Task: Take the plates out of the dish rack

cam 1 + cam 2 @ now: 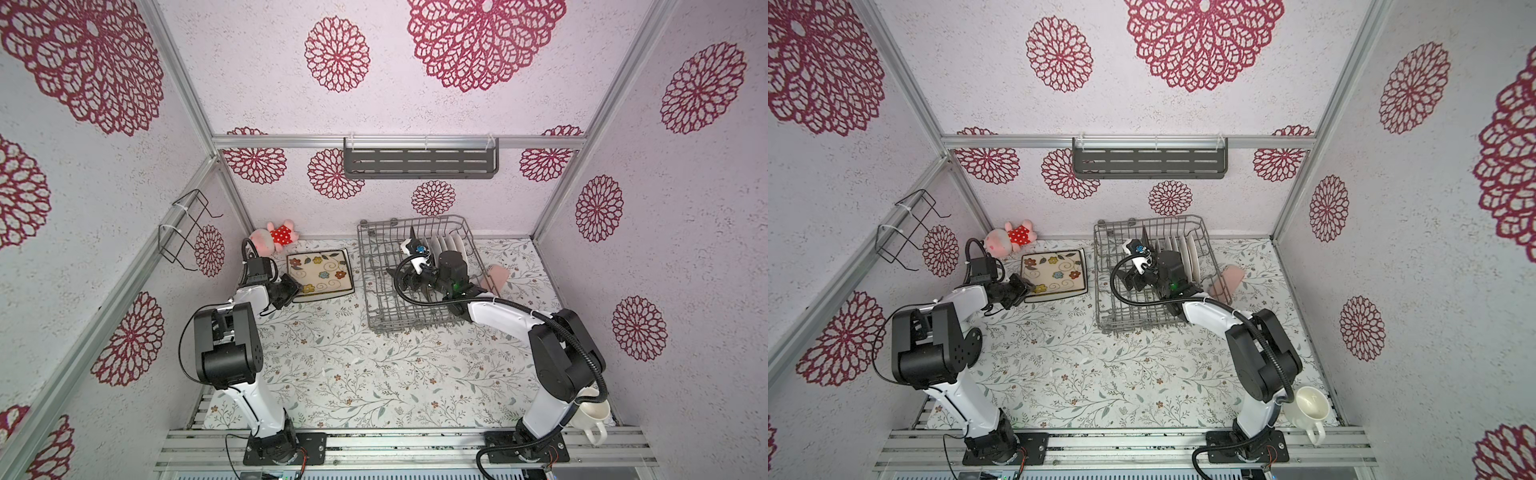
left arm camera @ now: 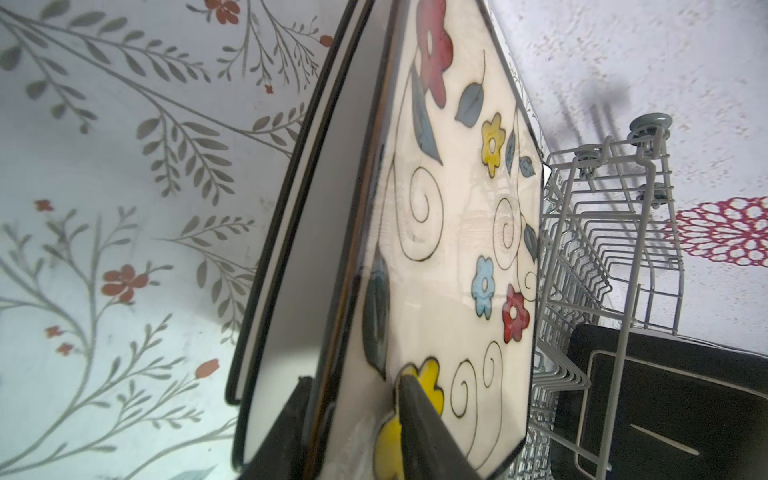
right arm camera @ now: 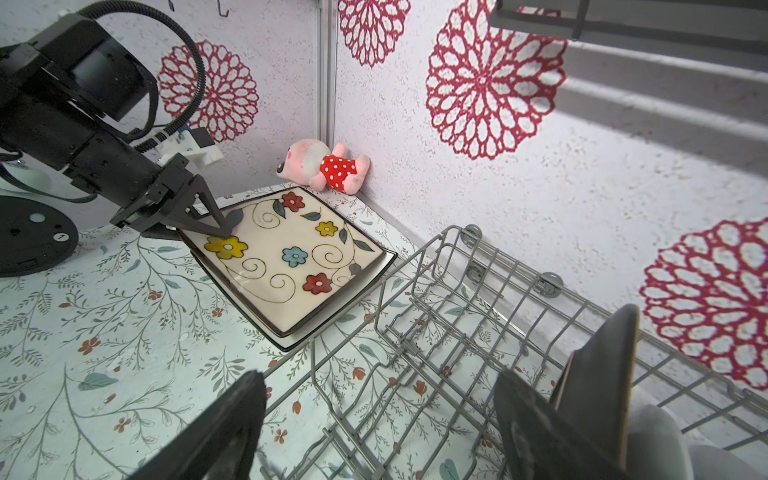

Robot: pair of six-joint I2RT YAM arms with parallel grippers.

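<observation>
**Op 1:** Where are you?

**Op 2:** My left gripper point(image 3: 226, 232) is clamped on a corner of the flowered square plate point(image 3: 291, 266), off the left side of the dish rack point(image 1: 399, 324). That plate lies tilted on a second square plate point(image 3: 301, 338), which sits flat on the table point(image 1: 374, 374). The held corner is raised.

**Op 1:** And your other arm?

**Op 2:** My right gripper point(image 3: 378, 386) is inside the rack, jaws spread wide, holding nothing. One finger is just beside the dark brown plate point(image 3: 602, 374), which stands on edge. I can't tell if it touches. The small white plates point(image 1: 442, 245) stand past it, in the rack's far right part.

**Op 1:** What worries you?

**Op 2:** Two things. If I let go on the left with that corner raised, the plate drops onto the one beneath. Glaze on glaze, it may skid off towards the rack, so I'd lower it first. On the right, the dark plate seems to lie outside my jaws, not between them. Closing now would catch air or a wire of the rack. A sideways nudge could tip it into the white plates. A wire snagged during the lift could drag the whole rack along.
</observation>
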